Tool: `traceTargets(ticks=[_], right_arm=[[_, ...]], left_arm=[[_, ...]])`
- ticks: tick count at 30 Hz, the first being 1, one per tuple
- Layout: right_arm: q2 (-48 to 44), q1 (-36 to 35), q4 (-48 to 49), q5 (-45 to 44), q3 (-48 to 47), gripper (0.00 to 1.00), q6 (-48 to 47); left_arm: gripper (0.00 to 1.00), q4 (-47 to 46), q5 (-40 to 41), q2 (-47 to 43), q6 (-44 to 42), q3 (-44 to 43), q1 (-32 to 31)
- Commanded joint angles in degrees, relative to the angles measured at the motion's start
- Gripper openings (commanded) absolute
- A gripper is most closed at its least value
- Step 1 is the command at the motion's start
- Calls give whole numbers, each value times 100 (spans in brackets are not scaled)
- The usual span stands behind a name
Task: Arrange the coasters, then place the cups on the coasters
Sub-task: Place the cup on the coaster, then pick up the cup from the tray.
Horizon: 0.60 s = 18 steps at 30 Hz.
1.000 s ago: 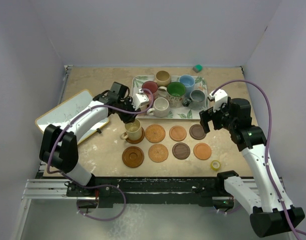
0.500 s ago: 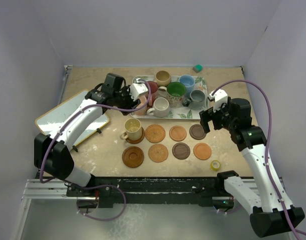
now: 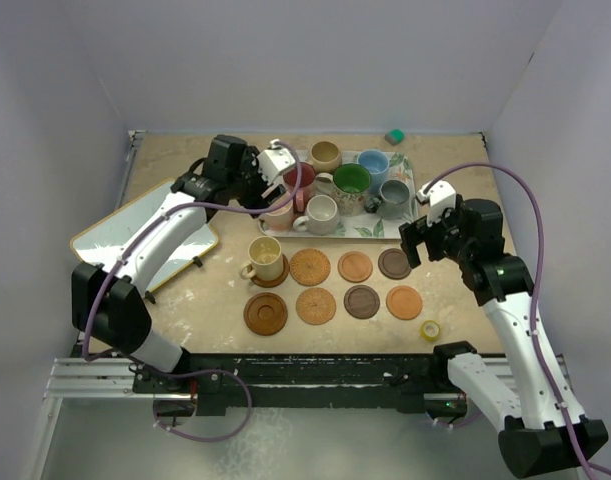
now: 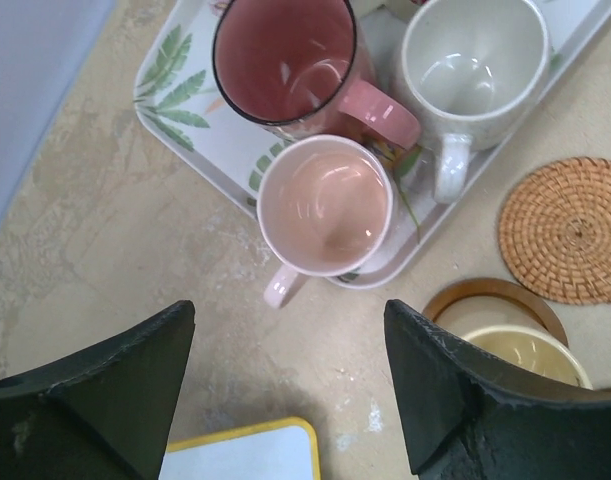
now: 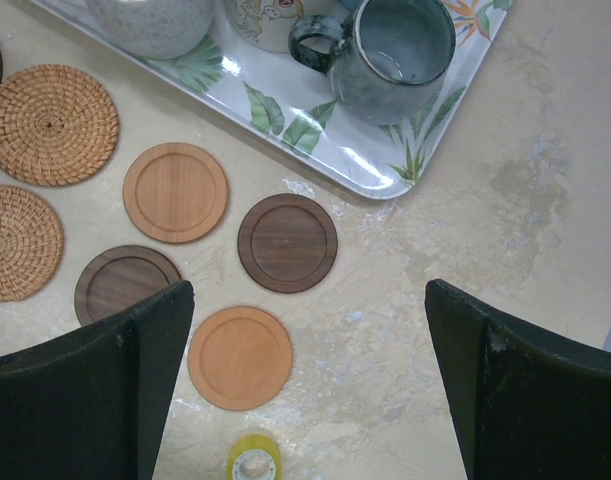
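Left gripper point(image 4: 287, 335) hovers over the near left corner of the tray point(image 4: 200, 140). Fingers point(image 4: 95, 390) spread apart, nothing between them.

Below it: pink cup point(image 4: 325, 205), upright on the tray, handle pointing near-left over the rim. Dark red cup point(image 4: 285, 60) and white cup point(image 4: 475, 60) stand just beyond it, also on the tray.

Right gripper point(image 5: 310, 300) hangs above the right end of the coaster rows, fingers wide apart, empty. Grey cup point(image 5: 400, 55) sits in the tray's near right corner.

Coasters point(image 3: 316, 306): eight, in two rows of four on the table, near side of the tray. Yellow cup point(image 3: 266, 257) stands on the far-left one; the other seven are bare.

Tape roll point(image 3: 429, 329) lies near-right of the rows.
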<state>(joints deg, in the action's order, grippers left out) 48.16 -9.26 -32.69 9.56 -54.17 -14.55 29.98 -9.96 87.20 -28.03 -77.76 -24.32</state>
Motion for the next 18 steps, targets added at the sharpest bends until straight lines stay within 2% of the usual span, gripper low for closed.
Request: traceTargets(ticks=[1,6,11,18], right_arm=[[-126,38,193,-69,-6,100,-73],[-123,38,175,-75,-4,100,-91],[-93,47,184,-77,8,100,-105],[-38,47,174,-87,5,100,-114]], left_arm=[[74,-305,99,313,132,-493,160],[74,-78,-150,815,68,-941,368],[73,455,-841,1498,-302,-1512,597],[73,1139,-1370,2281,-751,-2182,619]])
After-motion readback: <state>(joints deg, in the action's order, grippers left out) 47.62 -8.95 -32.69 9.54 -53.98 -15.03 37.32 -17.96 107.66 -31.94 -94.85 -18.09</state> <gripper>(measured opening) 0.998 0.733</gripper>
